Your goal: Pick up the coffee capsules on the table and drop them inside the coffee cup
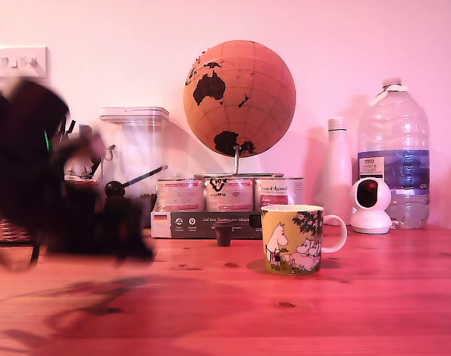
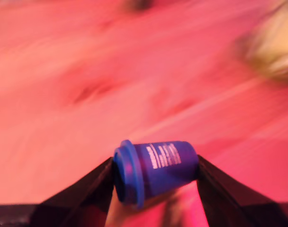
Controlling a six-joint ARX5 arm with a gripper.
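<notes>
The claw (image 2: 156, 172) gripped the blue capsule (image 2: 156, 170) sideways between its two dark fingers (image 2: 220, 194), above the desk (image 1: 374, 297). The arm was a blur well to the exterior view's left of the yellow cup (image 1: 292, 239), with the dark brown capsule (image 1: 223, 236) just behind and left of that cup.

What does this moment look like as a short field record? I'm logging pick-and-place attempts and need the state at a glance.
gripper: blurred arm on the exterior view's left; gripper shut on the blue capsule
blue capsule: lying sideways between the fingers, above the table
brown capsule: on the table, in front of the tins
coffee cup: upright on the table, handle toward the exterior view's right
cup contents: cannot tell
</notes>
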